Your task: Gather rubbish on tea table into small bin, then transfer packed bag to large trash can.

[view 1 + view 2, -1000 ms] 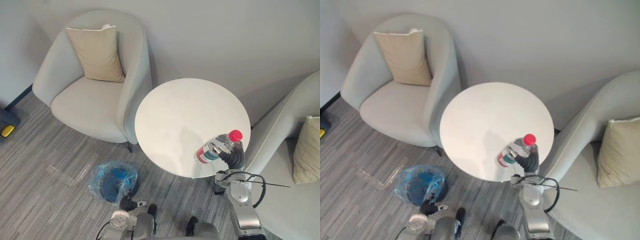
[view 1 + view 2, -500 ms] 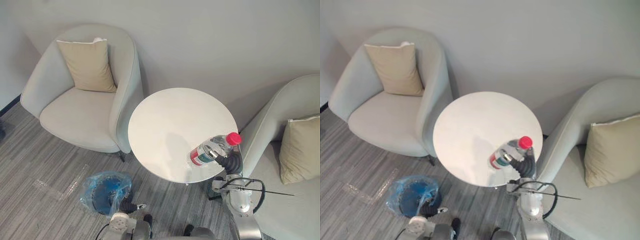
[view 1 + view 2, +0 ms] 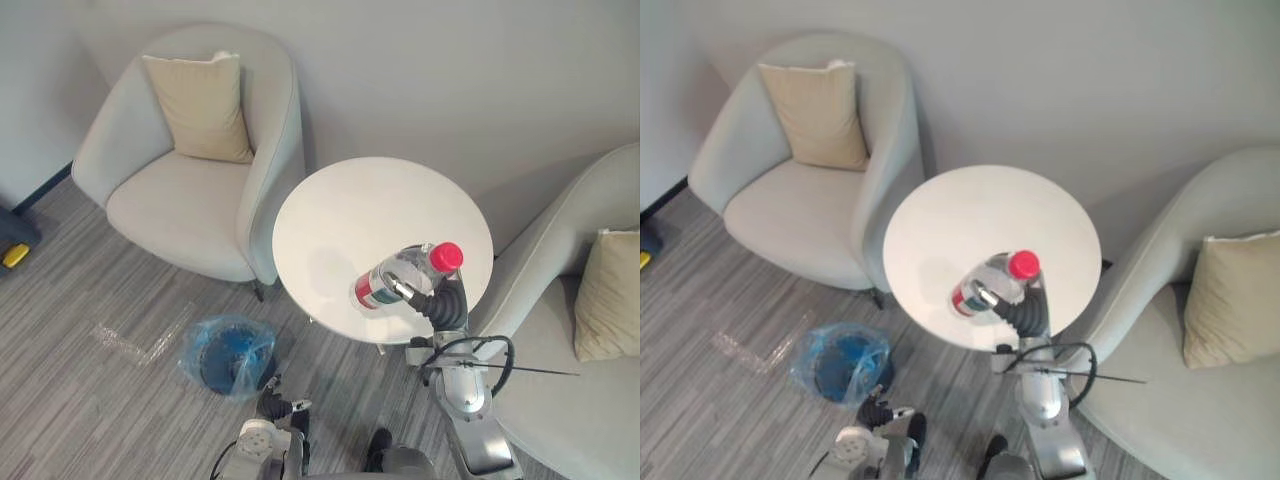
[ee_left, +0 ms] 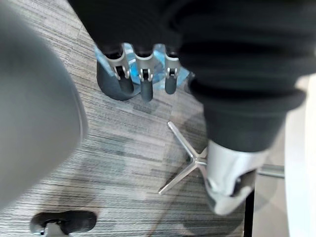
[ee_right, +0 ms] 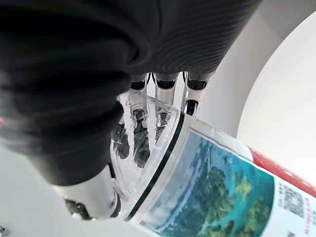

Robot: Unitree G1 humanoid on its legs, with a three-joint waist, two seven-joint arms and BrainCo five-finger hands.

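Curling round a clear bottle (image 5: 212, 168), the R hand's (image 3: 441, 306) fingers (image 5: 189, 94) are seen through the plastic, set side by side vs. its wall, w/ the thumb closed on the opposite side. The bottle is gripped tilted: red cap (image 3: 446, 256) up & toward the robot's right, label (image 3: 372, 290) end lower & toward the left. It is held over the near-right part of the round white table (image 3: 350, 200); it is lifted clear of the top.

The L hand (image 3: 277, 404) is held well above the floor. Its fingers (image 4: 142, 79) are loosely straight, close together, w/ nothing held, tips aimed at the bin (image 3: 228, 356). The bin is lined w/ a blue bag (image 3: 198, 345) & stands on the grey carpet (image 3: 90, 400), left of the table & apart from it. The table's metal foot (image 4: 190, 165) is seen below the L hand.

The table is flanked by 2 pale armchairs: one at far left (image 3: 185, 205) w/ a beige cushion (image 3: 205, 105) vs. its back, one at right (image 3: 590, 400) w/ a cushion (image 3: 607, 295) too.
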